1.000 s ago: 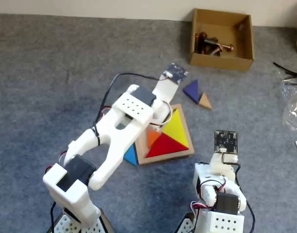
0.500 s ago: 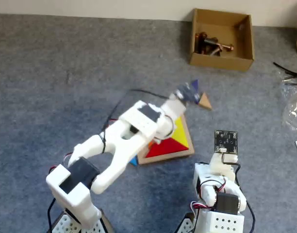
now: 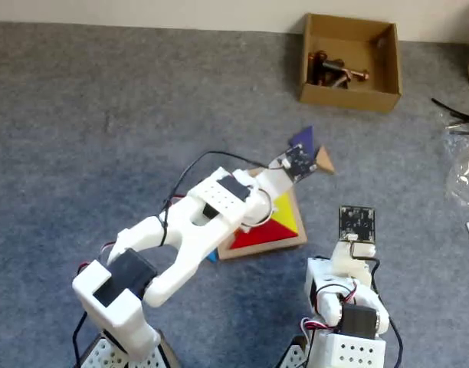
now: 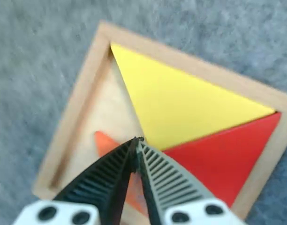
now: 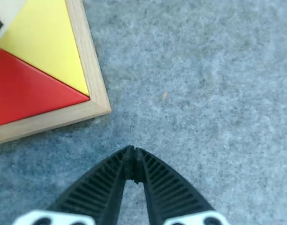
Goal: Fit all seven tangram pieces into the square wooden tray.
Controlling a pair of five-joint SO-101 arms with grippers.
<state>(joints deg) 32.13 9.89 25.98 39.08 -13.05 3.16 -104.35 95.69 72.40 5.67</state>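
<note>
High view has my left arm (image 3: 211,207) reaching across the square wooden tray (image 3: 300,239), wrist now past its far corner. Inside lie the yellow triangle (image 4: 181,103), red triangle (image 4: 228,150) and orange piece (image 4: 103,140). Blue triangle (image 3: 302,138) and tan triangle (image 3: 324,160) wait outside that corner, likely my next pickups. Left gripper (image 4: 136,143) and right gripper (image 5: 132,152) are both closed, empty.

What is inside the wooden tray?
A yellow triangle, a red triangle and an orange piece, beside bare tray floor. The left jaws cover part of the orange piece, hiding what lies beneath.
</note>
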